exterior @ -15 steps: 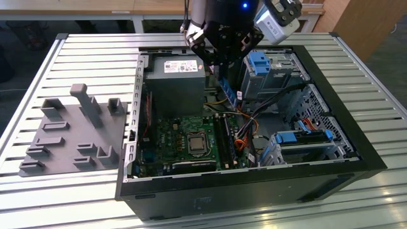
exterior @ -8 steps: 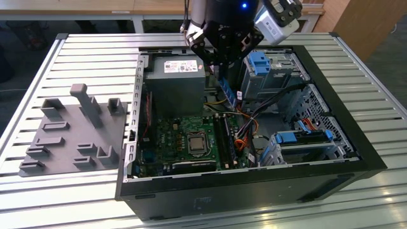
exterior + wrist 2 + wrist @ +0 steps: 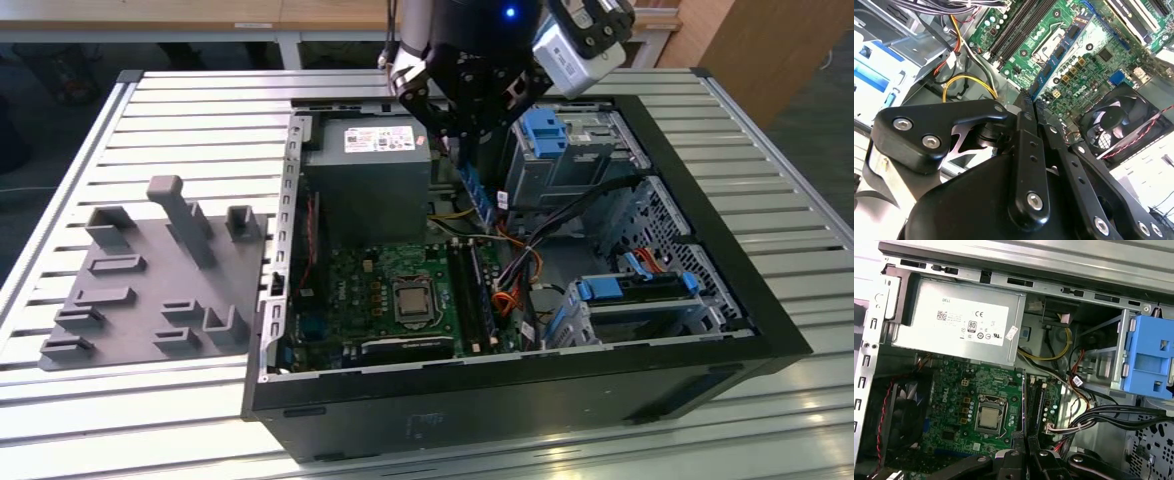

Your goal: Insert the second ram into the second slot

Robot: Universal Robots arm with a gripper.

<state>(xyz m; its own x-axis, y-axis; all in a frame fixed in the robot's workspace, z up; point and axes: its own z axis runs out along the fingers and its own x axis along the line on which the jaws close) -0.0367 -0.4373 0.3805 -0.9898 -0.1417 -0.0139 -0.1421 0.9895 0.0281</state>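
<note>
My gripper (image 3: 470, 135) hangs over the open computer case (image 3: 747, 300), shut on the second ram (image 3: 478, 185). The ram is a thin blue board with dark chips that points down toward the motherboard (image 3: 387, 290). In the second wrist view the ram (image 3: 1061, 47) runs out from the black fingers (image 3: 1026, 150) over the green board. In the first wrist view it shows edge-on as a thin dark strip (image 3: 1024, 405) above the gripper (image 3: 1025, 452). The long dark memory slots (image 3: 470, 290) lie below it, beside the processor socket (image 3: 411, 300). The ram is still above the slots (image 3: 1038, 402), clear of them.
A grey power supply (image 3: 367, 175) stands close on the exterior view's left of the ram. Blue drive brackets (image 3: 547, 130) and a drive cage (image 3: 641, 290) sit on the right, with loose cables (image 3: 521, 260) near the slots. A grey fixture tray (image 3: 147, 280) lies outside the case.
</note>
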